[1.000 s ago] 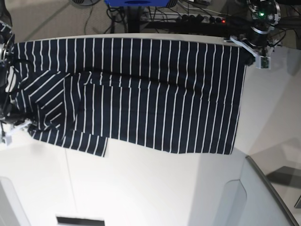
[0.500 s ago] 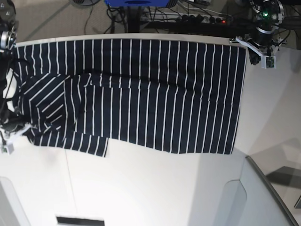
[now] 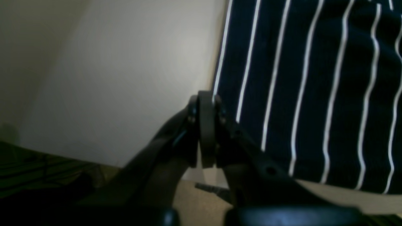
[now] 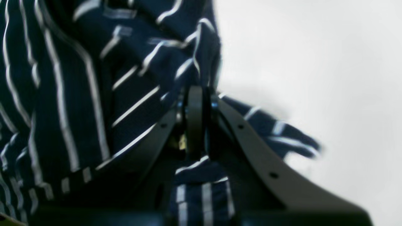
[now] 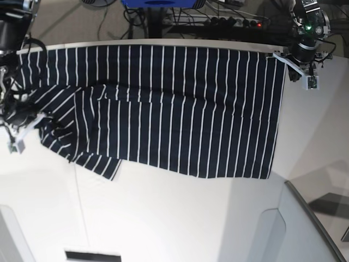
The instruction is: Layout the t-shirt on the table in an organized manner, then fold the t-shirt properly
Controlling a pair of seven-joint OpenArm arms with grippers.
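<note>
Cables (image 5: 218, 19) behind table (image 5: 163, 218); t-shirt (image 5: 180, 109) spread flat

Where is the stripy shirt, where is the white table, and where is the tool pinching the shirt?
Dark navy cloth t-shirt with thin white stripes (image 5: 174, 109), base view, middle of the body.
Smooth white table (image 5: 163, 218), base view, bare top near the shirt.
Right black tool (image 4: 196, 94), right wrist view, closed tips on bunched cloth.

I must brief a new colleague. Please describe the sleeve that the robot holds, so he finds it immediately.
On the large white table lies a dark navy cloth t-shirt with thin white stripes. Its bunched short sleeve is at the base view's left edge; only there the stripes run diagonally, pinched by the right tool.
</note>
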